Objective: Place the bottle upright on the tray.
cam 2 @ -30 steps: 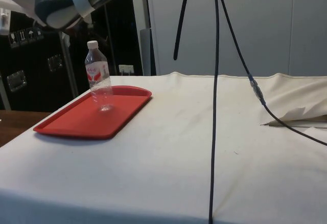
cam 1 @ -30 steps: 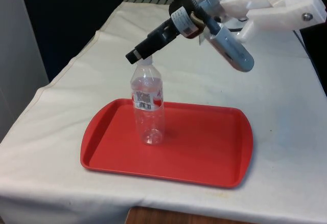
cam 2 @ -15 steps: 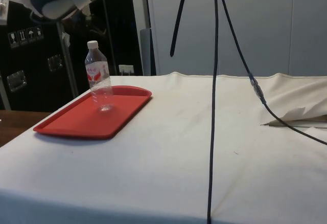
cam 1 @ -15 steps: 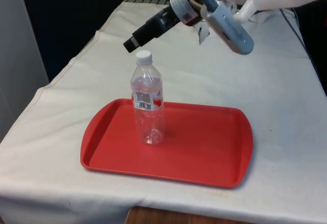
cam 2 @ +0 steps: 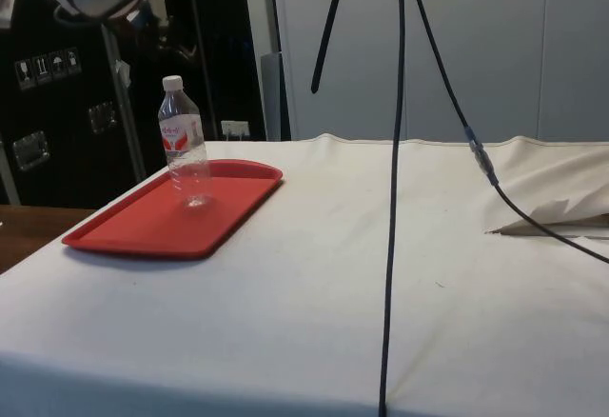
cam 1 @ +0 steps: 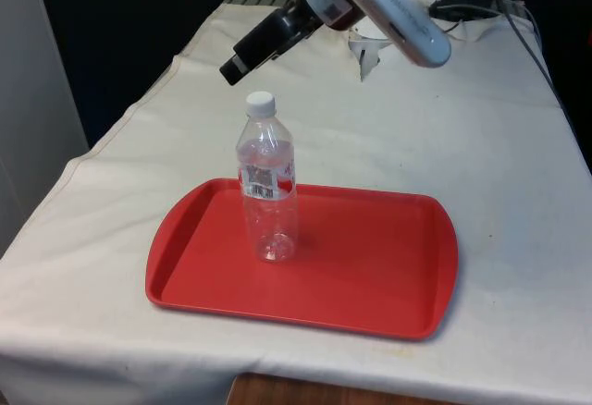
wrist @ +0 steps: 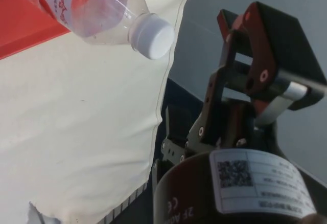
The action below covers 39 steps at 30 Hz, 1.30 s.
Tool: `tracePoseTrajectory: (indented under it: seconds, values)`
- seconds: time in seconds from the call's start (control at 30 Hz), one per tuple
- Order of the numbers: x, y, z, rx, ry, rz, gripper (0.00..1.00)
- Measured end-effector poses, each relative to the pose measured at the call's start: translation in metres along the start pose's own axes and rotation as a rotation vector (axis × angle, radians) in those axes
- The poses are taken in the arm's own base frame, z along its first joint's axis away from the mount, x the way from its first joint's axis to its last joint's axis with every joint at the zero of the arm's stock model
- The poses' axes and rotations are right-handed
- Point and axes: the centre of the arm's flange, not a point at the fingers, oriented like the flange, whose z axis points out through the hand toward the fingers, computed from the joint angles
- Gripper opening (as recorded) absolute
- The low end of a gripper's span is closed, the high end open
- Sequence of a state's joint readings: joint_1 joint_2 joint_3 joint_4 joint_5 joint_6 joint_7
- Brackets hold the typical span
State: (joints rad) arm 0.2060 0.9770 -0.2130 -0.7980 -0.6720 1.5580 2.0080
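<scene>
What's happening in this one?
The clear plastic bottle stands upright on the red tray, white cap on, with nothing touching it. The end effector hangs in the air above and beyond the cap, apart from it. The placement looks done.

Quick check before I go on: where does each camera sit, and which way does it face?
Front view: looks along the table at the red plastic tray; black tool above.
Side view: from the table's side, toward dark cabinets; arm at upper corner.
Wrist view: on the wrist, looking past the tool.
All share the upright clear plastic bottle.
</scene>
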Motion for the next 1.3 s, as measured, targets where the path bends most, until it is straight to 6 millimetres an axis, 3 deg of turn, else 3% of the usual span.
tracePoseTrajectory:
  seconds: [1.3]
  values:
    - [0.042, -0.012, 0.005, -0.051, -0.166, 0.033, 1.00]
